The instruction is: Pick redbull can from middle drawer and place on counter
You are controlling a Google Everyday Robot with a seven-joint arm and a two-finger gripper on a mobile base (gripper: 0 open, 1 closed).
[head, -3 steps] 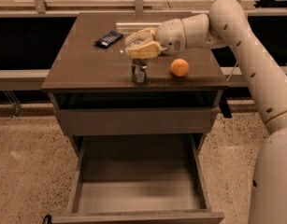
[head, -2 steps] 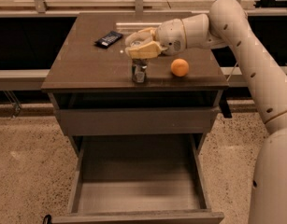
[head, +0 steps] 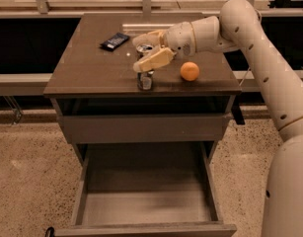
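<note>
Placing step, near end. Redbull can (head: pixel 145 81) upright on counter (head: pixel 87 68), near front edge, left of orange ball (head: pixel 190 71). Pincer (head: pixel 138 52) straddles can's upper part; open, no longer gripping. Middle drawer (head: pixel 146 206) open, bare. Next: lift clear without tipping can.

Robot test lab: speckled floor (head: pixel 27 181), metal rails (head: pixel 82 14), pincer (head: pixel 140 52) over the counter (head: pixel 87 70).
</note>
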